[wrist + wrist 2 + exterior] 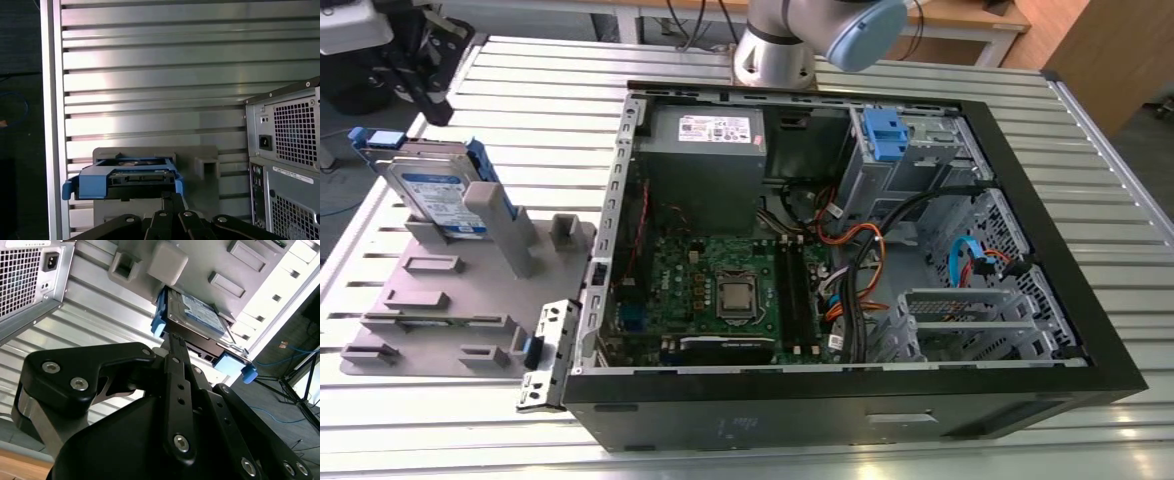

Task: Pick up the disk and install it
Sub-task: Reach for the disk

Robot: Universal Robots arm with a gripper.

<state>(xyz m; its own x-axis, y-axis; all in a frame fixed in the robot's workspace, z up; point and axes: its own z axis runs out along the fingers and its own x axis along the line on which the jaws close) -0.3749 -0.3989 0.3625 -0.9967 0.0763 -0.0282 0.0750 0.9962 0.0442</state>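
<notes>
The gripper point(171, 198) looks narrowed, gripping nothing, apart from the disk point(127, 177) standing in its grey holder point(454, 295) beside the computer case point(854, 410).

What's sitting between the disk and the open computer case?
In the exterior view, a grey upright post and a small grey block stand between the disk and the case.

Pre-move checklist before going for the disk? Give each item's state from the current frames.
1. Disk standing on edge in the grey fixture: ok.
2. Disk in sight in both wrist views: ok.
3. Disk gripped: not ok. It stands free in the exterior view, and the gripper is apart from it.
4. Computer case open on top: ok.
5. Cables clear of the drive bays: cannot tell.
</notes>
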